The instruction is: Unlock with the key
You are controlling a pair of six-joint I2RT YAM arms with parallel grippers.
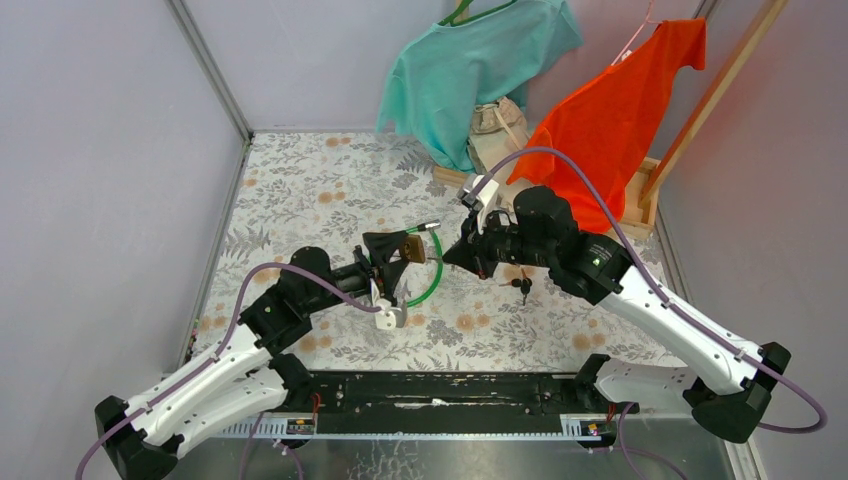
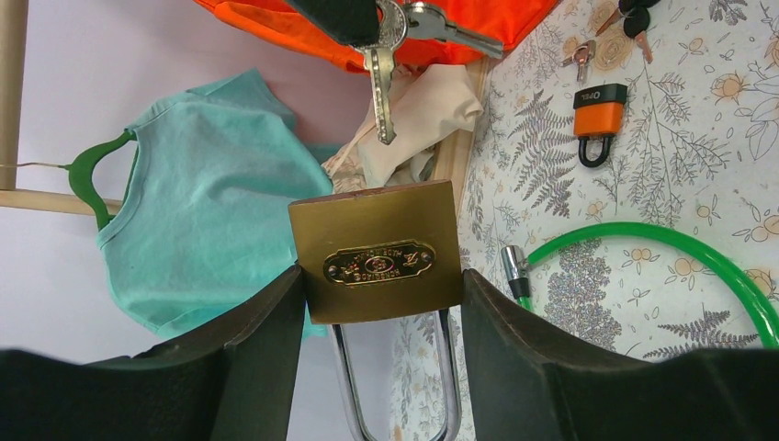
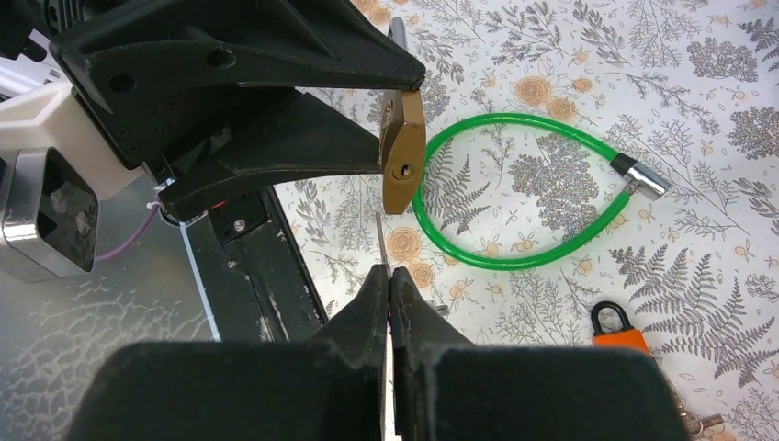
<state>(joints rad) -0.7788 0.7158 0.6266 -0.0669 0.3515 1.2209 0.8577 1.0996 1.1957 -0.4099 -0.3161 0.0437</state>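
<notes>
My left gripper (image 1: pixel 397 258) is shut on a brass padlock (image 2: pixel 377 253) and holds it by its body's sides above the table, shackle toward the wrist. In the right wrist view the padlock (image 3: pixel 402 156) shows its keyhole face. My right gripper (image 3: pixel 389 272) is shut on a silver key (image 3: pixel 380 237). The key's blade points at the padlock; its tip is a short gap away, just below and left of the keyhole. In the left wrist view the key (image 2: pixel 378 87) hangs above the padlock with other keys on its ring. The right gripper (image 1: pixel 463 255) sits right of the padlock.
A green cable lock (image 1: pixel 432 275) lies on the floral cloth under the grippers. An orange padlock (image 2: pixel 599 115) and loose black-headed keys (image 1: pixel 522 287) lie to the right. A wooden rack with a teal shirt (image 1: pixel 470 60) and an orange shirt (image 1: pixel 620 110) stands at the back.
</notes>
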